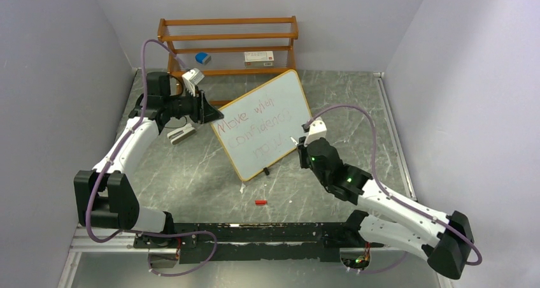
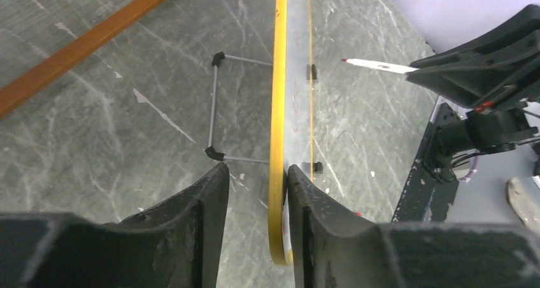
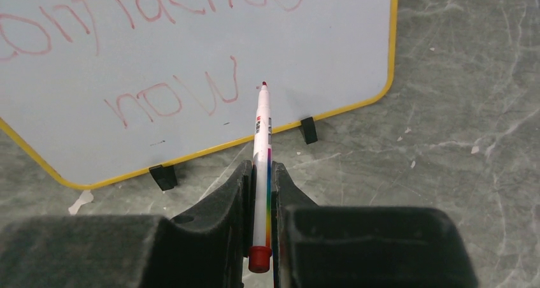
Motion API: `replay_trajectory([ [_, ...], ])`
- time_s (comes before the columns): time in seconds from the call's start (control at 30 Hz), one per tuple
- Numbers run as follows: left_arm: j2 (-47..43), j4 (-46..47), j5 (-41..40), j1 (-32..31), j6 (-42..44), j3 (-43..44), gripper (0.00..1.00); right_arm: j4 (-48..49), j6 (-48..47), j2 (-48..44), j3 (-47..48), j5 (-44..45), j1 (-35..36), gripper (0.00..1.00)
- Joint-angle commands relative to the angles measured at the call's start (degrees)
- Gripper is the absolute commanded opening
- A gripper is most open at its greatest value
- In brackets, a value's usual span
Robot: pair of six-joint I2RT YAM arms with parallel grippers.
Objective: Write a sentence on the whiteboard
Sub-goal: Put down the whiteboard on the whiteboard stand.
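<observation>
Whiteboard (image 1: 280,100): "Move with Confidence now" is handwritten in red over three lines. Box (image 1: 258,57) label: illegible.

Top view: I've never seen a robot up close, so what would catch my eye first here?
The whiteboard stands mid-table, turned at an angle, with "Move with confidence now" scrawled on it in red. The right gripper pinches a marker, its red tip just short of the board by the last word. The left gripper straddles the board's yellow edge, jaws slightly apart.
</observation>
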Motion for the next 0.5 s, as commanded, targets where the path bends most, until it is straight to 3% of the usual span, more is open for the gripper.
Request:
replay_trajectory([
  [0.0, -0.73, -3.49, -6.03, -0.06, 2.41, 2.85, 0.49, -5.11, 1.07, -4.38, 2.56, 0.33, -0.25, 0.0],
  [0.27, -6.59, -4.56, -17.01, -0.17, -0.18, 5.13, 0.73, -10.41, 1.87, -10.34, 4.98, 0.89, -0.25, 0.0],
  [0.47, -13.84, -7.94, -25.77, -1.17, -0.29, 5.36, 0.79, -11.95, 2.19, -12.54, 5.59, 0.87, -0.25, 0.0],
])
